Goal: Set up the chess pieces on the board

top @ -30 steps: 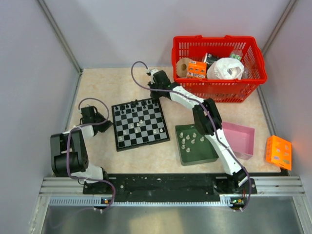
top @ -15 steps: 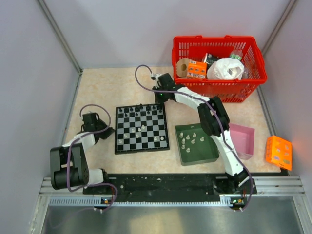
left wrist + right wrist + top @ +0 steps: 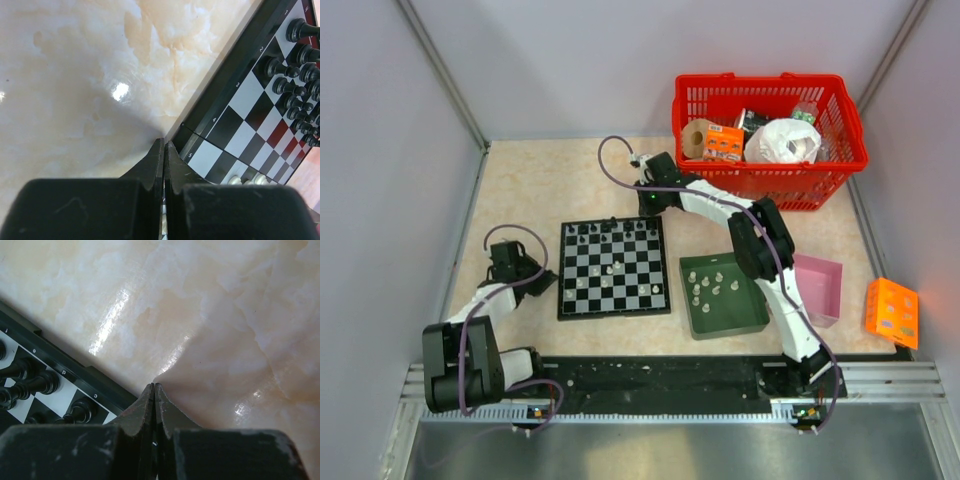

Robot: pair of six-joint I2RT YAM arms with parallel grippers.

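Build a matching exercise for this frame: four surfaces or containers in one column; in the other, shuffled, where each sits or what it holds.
Column one
1. board
2. green tray
3. red basket
4. pink box

Column two
A. holds a white bag, far right corner
B. right of the green tray
C. black pieces along its far edge
D. holds whitish pieces, right of the board

Pairs: 1-C, 2-D, 3-A, 4-B
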